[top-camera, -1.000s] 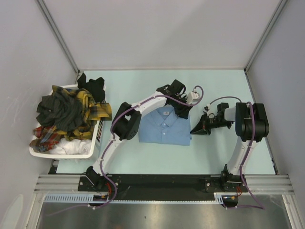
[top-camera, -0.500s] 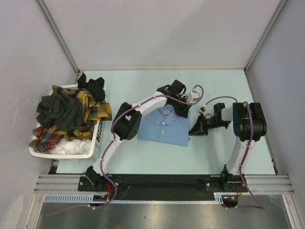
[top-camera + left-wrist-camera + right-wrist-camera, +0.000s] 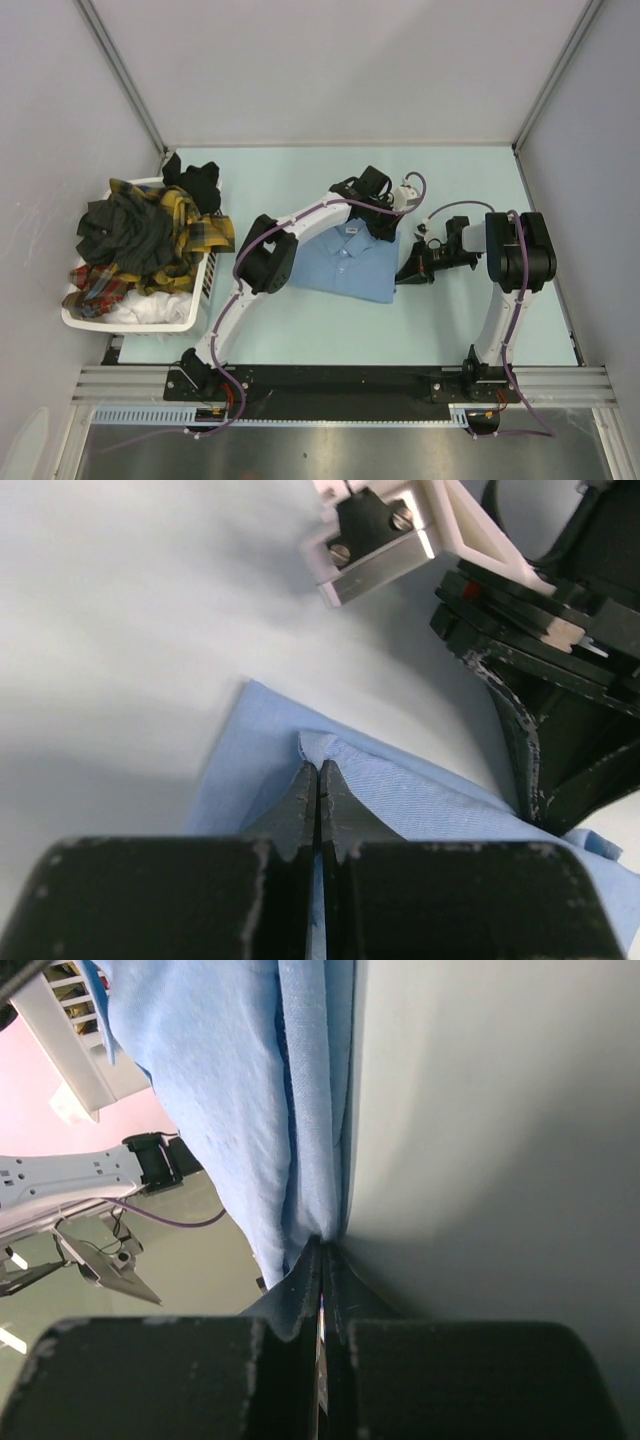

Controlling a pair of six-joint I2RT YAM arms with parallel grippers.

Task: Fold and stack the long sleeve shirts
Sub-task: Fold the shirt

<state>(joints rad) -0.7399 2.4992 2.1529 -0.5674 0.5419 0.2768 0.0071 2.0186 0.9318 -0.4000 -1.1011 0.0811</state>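
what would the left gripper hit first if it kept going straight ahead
The left gripper is shut on the light blue shirt, so that cloth comes first, then probably the table; depth is unclear.

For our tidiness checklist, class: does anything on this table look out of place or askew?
The white basket overflows: a yellow-black plaid shirt hangs over its right rim, a dark garment over its far corner. The folded light blue shirt lies slightly askew on the table.
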